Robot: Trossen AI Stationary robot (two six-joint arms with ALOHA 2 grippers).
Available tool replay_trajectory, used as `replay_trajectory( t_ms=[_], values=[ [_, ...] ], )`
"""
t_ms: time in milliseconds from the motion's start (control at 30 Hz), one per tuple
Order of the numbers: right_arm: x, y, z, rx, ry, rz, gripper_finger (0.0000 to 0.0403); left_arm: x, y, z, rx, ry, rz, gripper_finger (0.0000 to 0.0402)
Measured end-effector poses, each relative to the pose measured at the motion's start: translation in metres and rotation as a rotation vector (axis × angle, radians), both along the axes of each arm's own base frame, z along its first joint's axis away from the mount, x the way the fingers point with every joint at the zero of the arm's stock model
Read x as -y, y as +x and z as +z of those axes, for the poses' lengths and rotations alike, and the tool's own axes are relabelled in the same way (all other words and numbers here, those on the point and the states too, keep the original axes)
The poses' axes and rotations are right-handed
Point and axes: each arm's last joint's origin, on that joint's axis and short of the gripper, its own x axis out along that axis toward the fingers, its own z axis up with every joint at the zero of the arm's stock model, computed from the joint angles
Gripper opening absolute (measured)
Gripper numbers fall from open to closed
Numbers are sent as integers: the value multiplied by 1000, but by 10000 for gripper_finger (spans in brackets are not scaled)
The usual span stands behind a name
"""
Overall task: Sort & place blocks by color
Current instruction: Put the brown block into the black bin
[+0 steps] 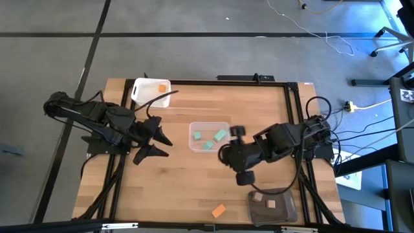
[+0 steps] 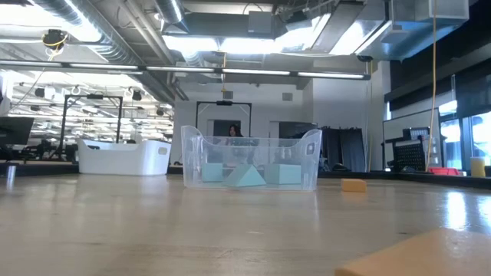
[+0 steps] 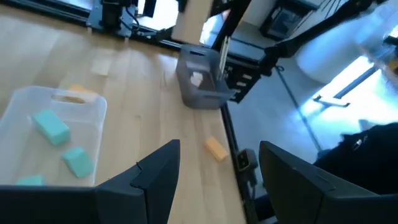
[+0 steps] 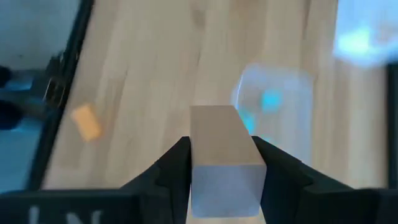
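Note:
My right gripper (image 4: 222, 171) is shut on a pale tan block (image 4: 222, 140) above the table, just right of the clear tub (image 1: 208, 136); in the high view the gripper (image 1: 229, 155) hides the block. The clear tub holds teal blocks (image 3: 51, 127). A white tub (image 1: 150, 90) at the far left holds an orange block (image 1: 162, 88). The dark grey tub (image 1: 272, 206) at the near right holds tan blocks (image 1: 270, 204). One orange block (image 1: 218, 210) lies flat on the table near the front edge. My left gripper (image 1: 157, 144) waits open left of the clear tub, with nothing between its fingers. My right gripper pinches the tan block's two opposite long sides (image 4: 198, 155) between its two fingers. The fingers slant down toward the table and lie along the block, whose far end (image 4: 214, 115) sticks out past the fingertips. The block is lifted clear of the table.
Bare wood lies between the clear tub and the front edge, where the loose orange block (image 4: 86, 121) lies. A black frame rail (image 1: 294, 129) runs along the table's right side. Cables cross the floor beyond the far edge.

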Motion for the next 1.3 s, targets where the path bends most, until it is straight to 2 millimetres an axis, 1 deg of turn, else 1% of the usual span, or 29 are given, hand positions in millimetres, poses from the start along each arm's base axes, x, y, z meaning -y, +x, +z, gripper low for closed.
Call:
replay_trajectory(
  t_ms=[67,100,233,300,433,633,733,867,967,1100,1200,1300],
  values=[
    [-1,-8,-3,-81,57,-76,137,-1,-2,-1,3,38,-14,209],
    [-4,-8,-5,-89,101,-92,137,-1,-3,0,9,54,-20,209],
    [-21,-15,-6,-176,258,-15,137,-2,-4,-1,7,95,-14,209],
    [-28,-18,-9,-222,309,-15,137,-2,-4,-1,7,97,-11,209],
    [-39,-21,-19,-288,354,-45,137,-2,-4,-2,-3,101,-12,209],
    [-49,-24,-35,-362,340,-71,137,-3,-6,-6,-32,135,-22,209],
    [-49,-28,-41,-391,319,-53,137,-3,-6,-6,-33,135,-22,209],
    [-41,-41,-47,-434,308,-94,137,-3,-6,-6,-34,136,-22,209],
    [-34,-52,-62,-500,290,-165,137,-3,-6,-6,-34,136,-22,209],
    [-28,-70,-82,-618,292,-242,137,-3,-6,-6,-34,135,-22,209],
    [-27,-78,-99,-679,300,-257,137,-3,-6,-6,-33,135,-22,209],
    [-26,-84,-112,-699,324,-257,137,-3,-6,-6,-34,135,-22,209]
  ],
)
